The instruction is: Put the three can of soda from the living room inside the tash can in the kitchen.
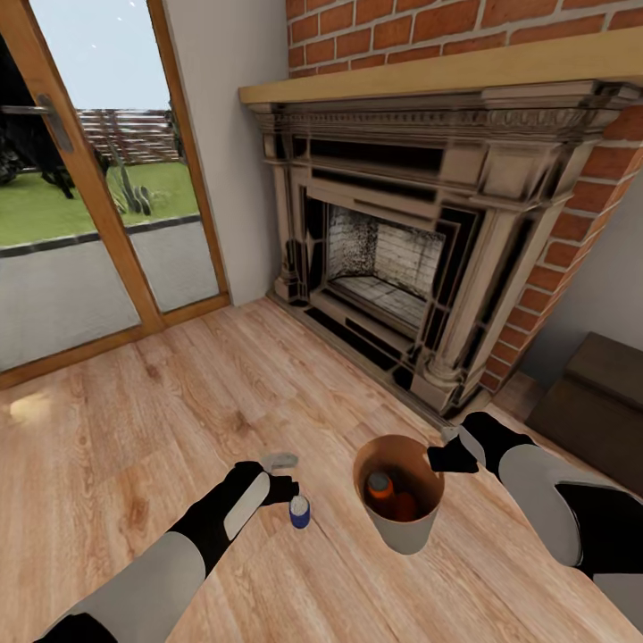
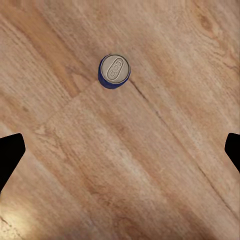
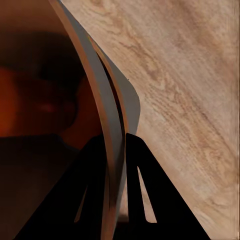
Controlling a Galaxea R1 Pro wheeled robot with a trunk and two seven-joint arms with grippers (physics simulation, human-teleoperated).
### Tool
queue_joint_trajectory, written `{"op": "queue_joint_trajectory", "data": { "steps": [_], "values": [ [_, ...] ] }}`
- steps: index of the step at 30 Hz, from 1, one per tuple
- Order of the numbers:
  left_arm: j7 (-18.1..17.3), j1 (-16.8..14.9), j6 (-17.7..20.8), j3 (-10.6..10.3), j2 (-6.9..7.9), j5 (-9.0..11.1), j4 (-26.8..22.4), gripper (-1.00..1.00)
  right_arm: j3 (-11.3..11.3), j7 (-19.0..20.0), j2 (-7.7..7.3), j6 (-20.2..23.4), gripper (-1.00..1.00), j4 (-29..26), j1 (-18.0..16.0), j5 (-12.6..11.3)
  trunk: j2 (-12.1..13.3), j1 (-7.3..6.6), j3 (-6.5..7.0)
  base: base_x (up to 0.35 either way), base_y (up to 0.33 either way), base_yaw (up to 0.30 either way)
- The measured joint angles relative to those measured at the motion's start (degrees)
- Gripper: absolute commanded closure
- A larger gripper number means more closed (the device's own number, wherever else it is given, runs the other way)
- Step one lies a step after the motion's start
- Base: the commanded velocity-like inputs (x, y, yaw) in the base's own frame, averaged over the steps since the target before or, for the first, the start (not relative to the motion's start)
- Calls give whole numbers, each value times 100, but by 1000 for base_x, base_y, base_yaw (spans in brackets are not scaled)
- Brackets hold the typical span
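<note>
Over the light wood-plank floor [image 1: 268, 384] of the living room, nearest to the robot, the left gripper [image 1: 284, 487] hangs high above the small dark blue soda can with a silver-grey top [image 1: 300, 512], which stands upright on the boards; in the left wrist view the same can [image 2: 114, 72] is seen from above, pull-tab up, and the two black fingertips [image 2: 10, 157] stand far apart at the picture's sides with nothing between them, so the jaws are wide open and empty. Held up off the floor by the right gripper is the small round tapered bin, grey outside and tan inside [image 1: 402, 531]; it holds orange cans [image 1: 382, 489], at least one plainly, a second I cannot count surely. The right gripper [image 1: 451, 457] is at the bin's far rim; in the right wrist view its fingers [image 3: 135, 165] close on the thin grey-and-tan wall [image 3: 107, 110], one inside and one outside, so it pinches the rim. I judge the blue can to be light, stiff but easy to dent, smooth and a little slippery; the best hold is across the round side at mid-height, with moderate force. The bin seems light too, and may tilt when held by one edge. Farther stand the dark ornate fireplace [image 1: 402, 259] in red brick [image 1: 402, 31], and the wood-framed glass door [image 1: 98, 205].
</note>
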Motion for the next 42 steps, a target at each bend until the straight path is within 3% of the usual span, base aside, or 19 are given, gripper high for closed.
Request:
{"op": "queue_joint_trajectory", "data": {
  "steps": [23,29,35,42],
  "values": [
    [-4,0,-3,0,-2,0,0,-100,6,-4,0,0,100,1,0,-1,0,0,0,106,8,-1],
    [-5,0,-5,0,-5,0,1,-100,-99,6,1,13,100,-1,-1,-102,0,0,3,257,62,-141],
    [-8,0,-4,0,-6,0,0,-100,12,-4,5,4,100,1,0,2,0,0,19,176,11,-237],
    [-9,0,-4,0,-9,0,0,-100,-39,-1,12,7,100,0,-1,-48,0,0,31,137,1,-90]
  ]
}}
